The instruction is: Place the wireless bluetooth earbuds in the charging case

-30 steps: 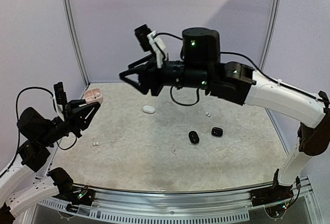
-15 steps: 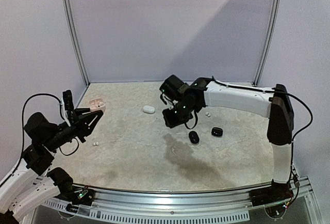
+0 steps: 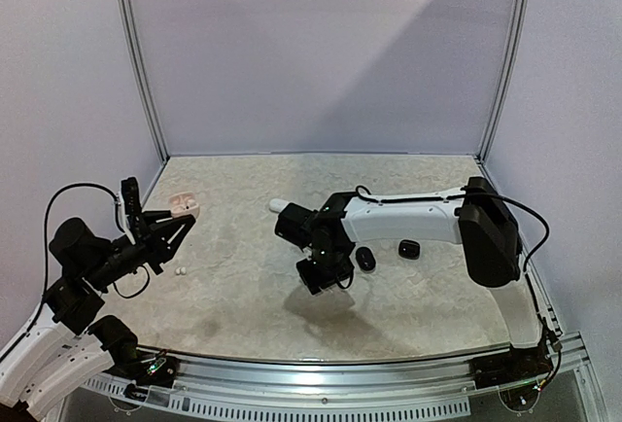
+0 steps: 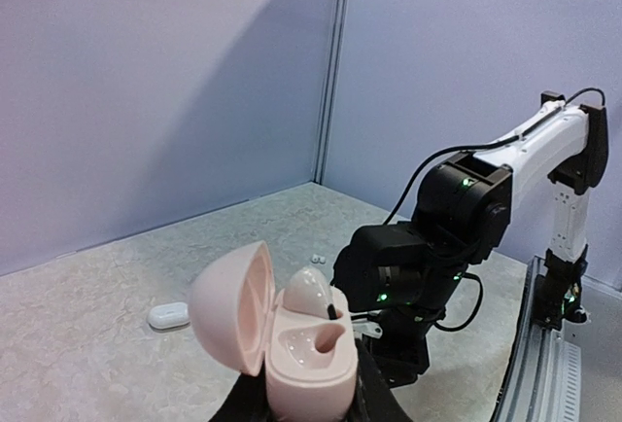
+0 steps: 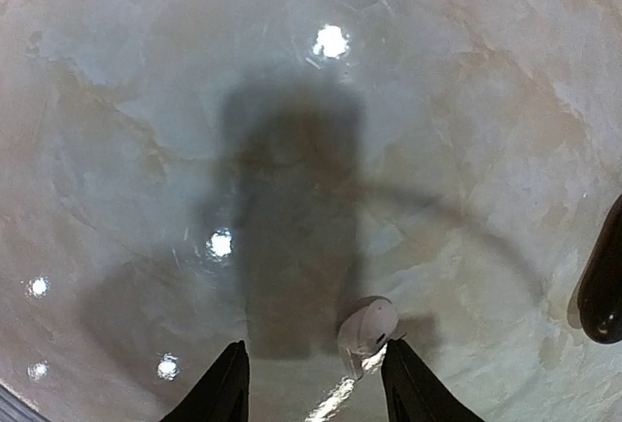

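Note:
My left gripper (image 3: 178, 212) is shut on an open pale pink charging case (image 4: 292, 339), held above the table's left side; the case also shows in the top view (image 3: 181, 203). One pale pink earbud (image 4: 312, 293) sits in its far socket; the near socket is empty. My right gripper (image 3: 326, 281) points straight down, low over the table's middle, jaws open. In the right wrist view a pale earbud (image 5: 367, 326) lies on the table between its fingertips (image 5: 229, 383), close to the right one. Two other white earbuds lie on the table by the left gripper.
Two black cases (image 3: 364, 259) (image 3: 409, 248) lie just right of the right gripper; one shows at the right wrist view's edge (image 5: 604, 281). A closed white case (image 3: 280, 206) lies behind the right arm. Two tiny white earbuds (image 4: 313, 259) lie farther back. Walls enclose the table.
The right arm has swung down from high in the air to just above the table's middle, over the pale earbud. The left arm has lowered slightly with the pink case.

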Controlling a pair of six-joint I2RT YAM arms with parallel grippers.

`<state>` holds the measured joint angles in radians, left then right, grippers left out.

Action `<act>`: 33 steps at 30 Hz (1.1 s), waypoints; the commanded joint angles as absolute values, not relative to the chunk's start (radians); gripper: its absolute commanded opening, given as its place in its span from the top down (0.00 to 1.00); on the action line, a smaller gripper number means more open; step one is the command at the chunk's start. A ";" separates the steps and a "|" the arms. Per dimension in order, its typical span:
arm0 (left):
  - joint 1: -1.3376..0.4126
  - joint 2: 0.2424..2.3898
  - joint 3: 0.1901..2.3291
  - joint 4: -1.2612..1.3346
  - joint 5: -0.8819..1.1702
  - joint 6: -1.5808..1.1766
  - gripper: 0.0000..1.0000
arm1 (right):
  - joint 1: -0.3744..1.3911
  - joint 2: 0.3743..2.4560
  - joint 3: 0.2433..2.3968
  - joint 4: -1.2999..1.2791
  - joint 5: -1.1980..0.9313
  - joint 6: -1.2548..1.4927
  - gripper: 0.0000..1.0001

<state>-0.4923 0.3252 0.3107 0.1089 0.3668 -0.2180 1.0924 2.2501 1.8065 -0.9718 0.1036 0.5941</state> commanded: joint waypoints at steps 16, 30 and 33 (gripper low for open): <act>-0.479 0.307 0.292 0.104 0.380 -0.215 1.00 | 1.075 2.330 1.860 -1.016 0.182 0.624 0.74; -0.479 0.309 0.290 0.107 0.385 -0.216 1.00 | 1.113 2.239 1.731 -0.889 -0.156 0.339 0.88; -0.479 0.308 0.289 0.107 0.385 -0.217 1.00 | 1.159 2.253 1.733 -0.934 -0.197 0.245 0.88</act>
